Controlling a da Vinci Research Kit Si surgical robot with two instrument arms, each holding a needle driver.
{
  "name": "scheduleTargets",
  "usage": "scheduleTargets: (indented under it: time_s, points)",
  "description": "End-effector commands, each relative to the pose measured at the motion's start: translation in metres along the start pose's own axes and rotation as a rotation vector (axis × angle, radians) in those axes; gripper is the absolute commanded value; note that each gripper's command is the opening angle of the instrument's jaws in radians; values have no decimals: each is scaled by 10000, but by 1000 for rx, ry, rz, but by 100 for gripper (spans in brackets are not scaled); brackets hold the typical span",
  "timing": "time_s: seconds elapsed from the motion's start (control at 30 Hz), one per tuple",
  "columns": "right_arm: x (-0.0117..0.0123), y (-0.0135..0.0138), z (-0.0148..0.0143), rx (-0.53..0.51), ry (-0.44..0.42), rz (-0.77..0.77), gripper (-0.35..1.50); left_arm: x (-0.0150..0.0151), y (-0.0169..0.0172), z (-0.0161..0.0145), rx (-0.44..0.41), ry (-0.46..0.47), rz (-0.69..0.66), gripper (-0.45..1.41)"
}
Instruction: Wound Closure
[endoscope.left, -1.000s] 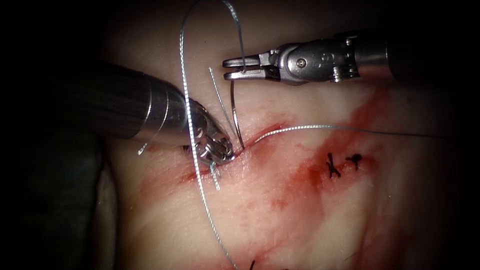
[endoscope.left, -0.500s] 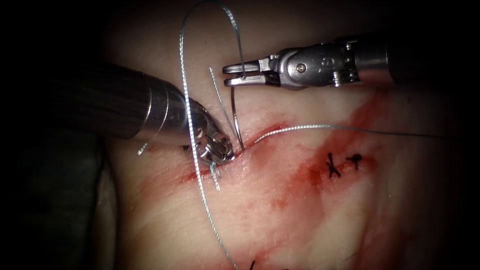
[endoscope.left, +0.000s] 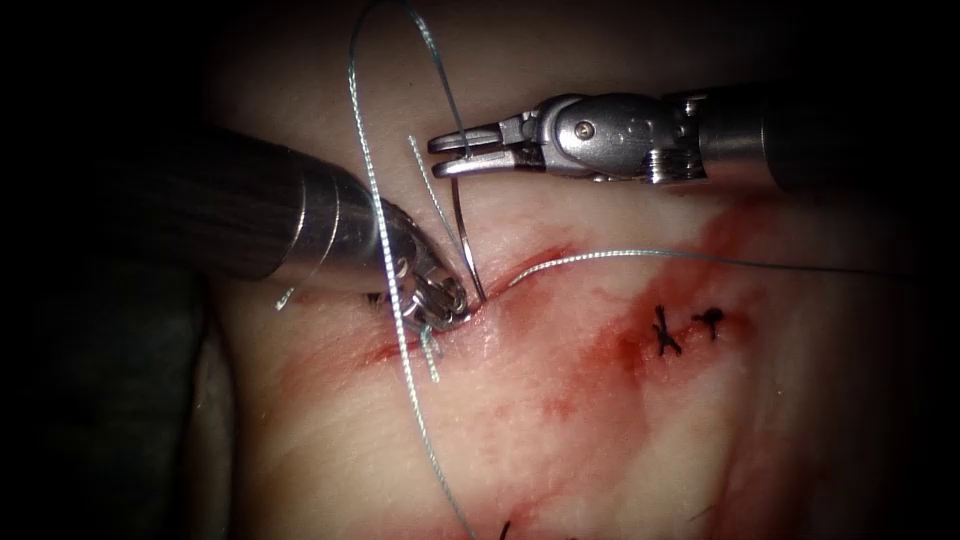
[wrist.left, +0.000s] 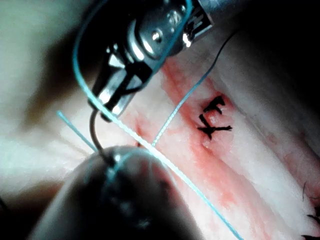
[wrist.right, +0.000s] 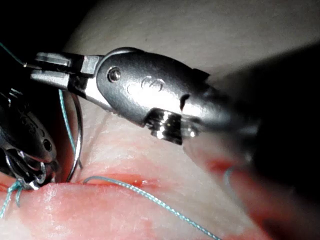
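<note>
The tissue (endoscope.left: 560, 420) lay across the endoscope view, its cut (endoscope.left: 530, 262) running aslant with red fluid (endoscope.left: 600, 350) smeared along it. The cut held the lower end of the curved needle (endoscope.left: 462, 235), which stood up out of the tissue; thread (endoscope.left: 640, 255) also came out of the cut and ran off to the right. The left arm's tool (endoscope.left: 435, 300) pressed down at the cut's left end, its tip just beside the needle's foot; whether its jaws were parted or what they held could not be told. The right arm's tool (endoscope.left: 452, 155) hung above the cut, jaws closed on the needle near its upper end, where the thread looped upward. Two dark knotted stitches (endoscope.left: 665, 330) sat on the cut farther right. A short cut thread end (endoscope.left: 430, 355) lay below the left tool.
</note>
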Motion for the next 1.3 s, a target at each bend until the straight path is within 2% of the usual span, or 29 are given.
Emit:
scheduleTargets:
  time_s: [0.03,0.23,0.9,1.3]
  points:
    - [-3,6,6,-1,2,-2,-35,3,-2,6,0,-1,1,-45]
    - [-3,5,4,-2,4,4,-35,2,-2,6,0,-3,2,-45]
    - [-8,10,8,-4,-29,184,-35,1,0,8,-1,-7,5,-45]
    - [-10,12,6,-1,-46,200,-35,1,1,9,-1,-9,0,-45]
